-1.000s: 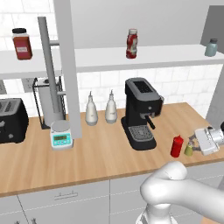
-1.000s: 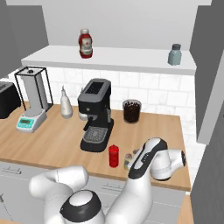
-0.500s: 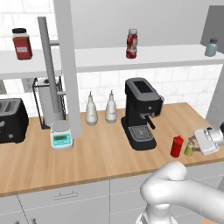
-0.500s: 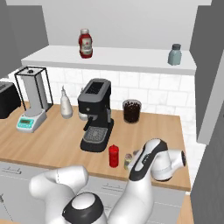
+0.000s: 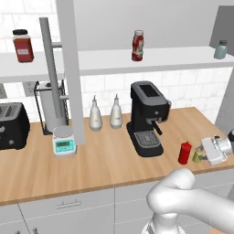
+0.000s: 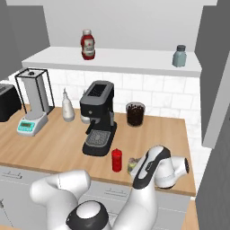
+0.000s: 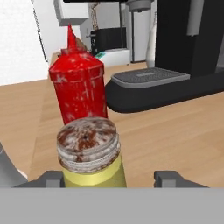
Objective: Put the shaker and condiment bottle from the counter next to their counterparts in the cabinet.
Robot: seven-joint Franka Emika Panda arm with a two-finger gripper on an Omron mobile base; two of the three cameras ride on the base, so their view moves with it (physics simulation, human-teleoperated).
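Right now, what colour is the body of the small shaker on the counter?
Yellow-green, under a grey cap. The shaker shows best in the hand view.

The desk (image 5: 100, 157) carries one yellow-green shaker (image 5: 197, 156), one plain red squeeze bottle (image 5: 184, 152), one black coffee machine (image 5: 146, 116), two pale pear-shaped bottles (image 5: 95, 114), one small scale (image 5: 63, 140), one toaster (image 5: 11, 126) and one dark-filled jar (image 6: 135, 114). The shelf (image 5: 114, 61) holds one labelled red bottle (image 5: 137, 45), one pale blue shaker (image 5: 220, 49) and one dark-lidded jar (image 5: 23, 45).

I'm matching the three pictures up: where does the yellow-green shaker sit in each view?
Left base view: shaker low right on the counter edge, just right of the red squeeze bottle.
Right base view: shaker low centre, right of the bottle, partly behind the arm.
Hand view: shaker bottom centre, bottle behind it.
Shared landmark: the black coffee machine.
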